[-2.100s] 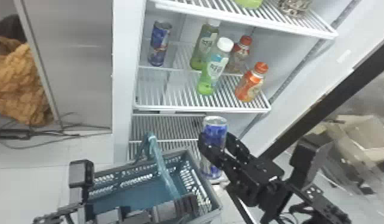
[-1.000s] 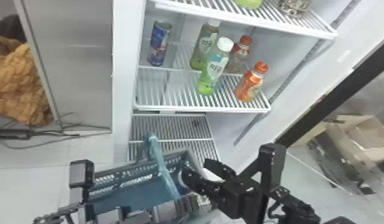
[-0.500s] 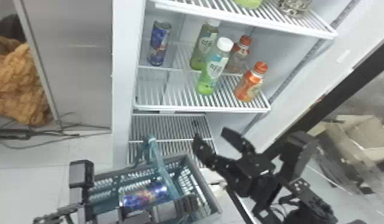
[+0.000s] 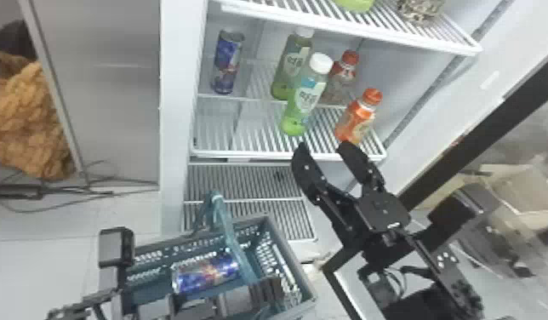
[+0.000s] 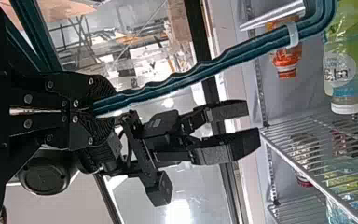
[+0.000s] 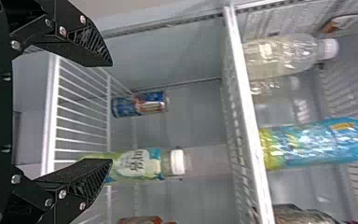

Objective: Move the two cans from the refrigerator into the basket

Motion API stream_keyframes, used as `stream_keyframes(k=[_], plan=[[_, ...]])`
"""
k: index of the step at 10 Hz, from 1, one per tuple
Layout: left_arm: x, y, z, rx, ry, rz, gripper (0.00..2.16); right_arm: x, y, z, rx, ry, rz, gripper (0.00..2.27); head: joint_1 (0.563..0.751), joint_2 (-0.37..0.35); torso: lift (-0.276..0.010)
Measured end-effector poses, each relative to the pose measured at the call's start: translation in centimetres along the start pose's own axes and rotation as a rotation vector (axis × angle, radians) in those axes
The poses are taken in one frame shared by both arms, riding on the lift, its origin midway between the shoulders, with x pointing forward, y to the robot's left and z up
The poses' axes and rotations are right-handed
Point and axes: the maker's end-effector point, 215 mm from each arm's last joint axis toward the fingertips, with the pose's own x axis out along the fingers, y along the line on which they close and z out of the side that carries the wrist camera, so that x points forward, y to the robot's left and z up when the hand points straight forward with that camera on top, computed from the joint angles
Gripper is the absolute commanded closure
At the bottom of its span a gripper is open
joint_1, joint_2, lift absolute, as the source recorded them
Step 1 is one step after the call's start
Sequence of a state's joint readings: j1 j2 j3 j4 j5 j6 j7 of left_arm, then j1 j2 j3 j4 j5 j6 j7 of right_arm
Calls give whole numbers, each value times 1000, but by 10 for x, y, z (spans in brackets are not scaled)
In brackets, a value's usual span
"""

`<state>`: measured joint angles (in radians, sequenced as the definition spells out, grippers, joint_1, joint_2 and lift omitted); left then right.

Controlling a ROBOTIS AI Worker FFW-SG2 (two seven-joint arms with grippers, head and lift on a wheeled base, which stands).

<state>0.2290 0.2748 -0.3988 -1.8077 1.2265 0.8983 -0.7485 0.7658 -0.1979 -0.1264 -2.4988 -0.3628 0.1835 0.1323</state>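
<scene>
Blue can [image 4: 207, 272] was now in the basket [image 4: 287, 251]; R gripper [image 4: 323, 147], wide and empty, had risen toward the shelf [image 4: 260, 154] (L gripper [image 5: 107, 108] held the handle [image 5: 256, 50]), so only 2nd can [image 4: 227, 64], upright there, remained.

Shiny metal drink can [image 4: 207, 272], left of matt right gripper [image 4: 323, 146]. Basket [image 4: 289, 252] kinda smooth plastic. Green-drink bottle [image 4: 305, 100] ahead of gripper: glossy see-through plastic, tbh.

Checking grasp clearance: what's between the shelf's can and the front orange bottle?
Head view: two green bottles stand between the can and that orange bottle.
</scene>
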Motion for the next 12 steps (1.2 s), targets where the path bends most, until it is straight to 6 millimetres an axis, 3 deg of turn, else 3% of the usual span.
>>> stream_keyframes(k=[2, 7, 9, 12], plan=[[0, 0, 0, 2, 0, 1, 1190, 8, -6, 5, 20, -80, -33, 317, 695, -350, -276], [1, 1, 0, 3, 1, 2, 1190, 25, -8, -16, 20, -89, -51, 317, 695, -350, -276], [0, 1, 0, 3, 2, 2, 1190, 37, -4, -20, 22, -95, -47, 317, 695, -350, -276], [1, 0, 0, 3, 4, 0, 1190, 61, -17, -32, -11, -92, -58, 317, 695, -350, -276]])
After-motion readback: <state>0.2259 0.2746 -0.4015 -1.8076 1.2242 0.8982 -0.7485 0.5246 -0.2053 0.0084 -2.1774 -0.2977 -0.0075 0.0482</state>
